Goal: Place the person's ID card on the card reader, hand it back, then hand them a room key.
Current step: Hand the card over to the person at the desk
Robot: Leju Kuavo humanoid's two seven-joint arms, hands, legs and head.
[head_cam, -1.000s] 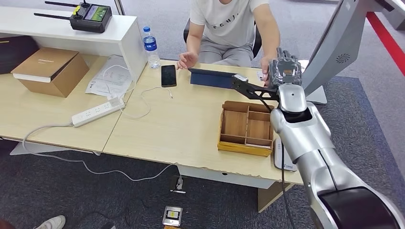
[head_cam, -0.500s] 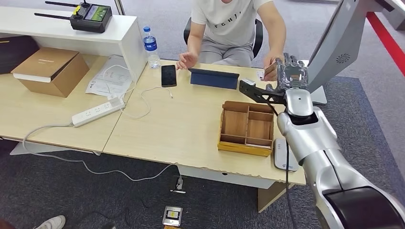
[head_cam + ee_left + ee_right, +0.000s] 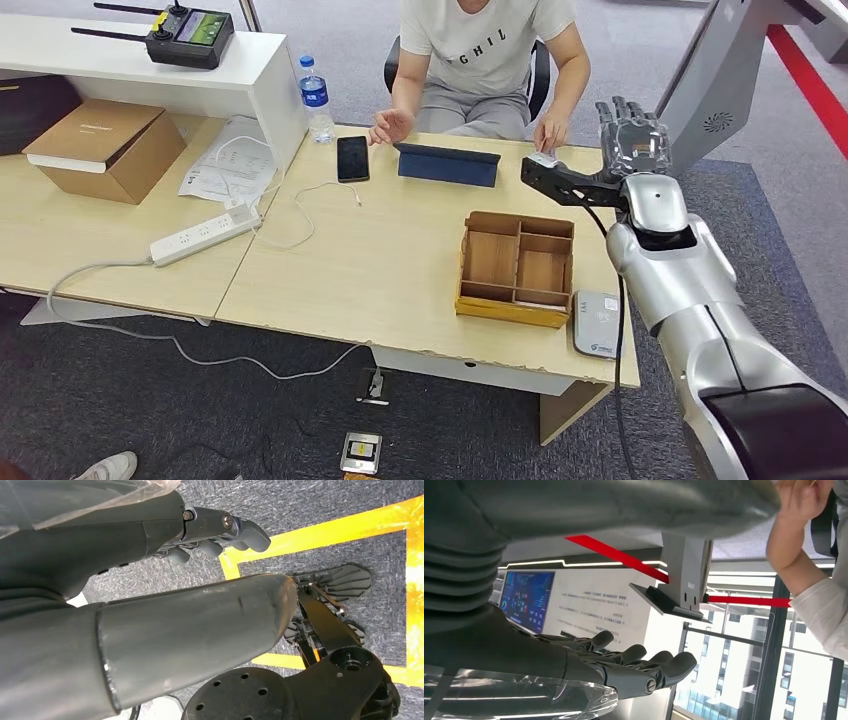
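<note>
My right hand point(image 3: 630, 135) is raised over the table's far right corner, fingers straight and spread, nothing in it; the right wrist view shows the same empty hand point(image 3: 634, 667). A small white card point(image 3: 541, 158) lies on the table just left of it, with the person's hand point(image 3: 550, 133) resting on it. The white card reader point(image 3: 597, 323) lies flat at the table's near right corner. My left hand point(image 3: 210, 527) hangs down over the carpet, fingers loosely bent, holding nothing.
A wooden compartment tray point(image 3: 517, 268) stands left of the reader. A dark blue tablet case point(image 3: 447, 164), a black phone point(image 3: 352, 158), a water bottle point(image 3: 316, 98), a power strip point(image 3: 204, 235) and a cardboard box point(image 3: 105, 147) lie further left. The person point(image 3: 480, 50) sits across the table.
My right arm has risen a little, uncovering more of the card reader. The person's hand has come down onto the card.
</note>
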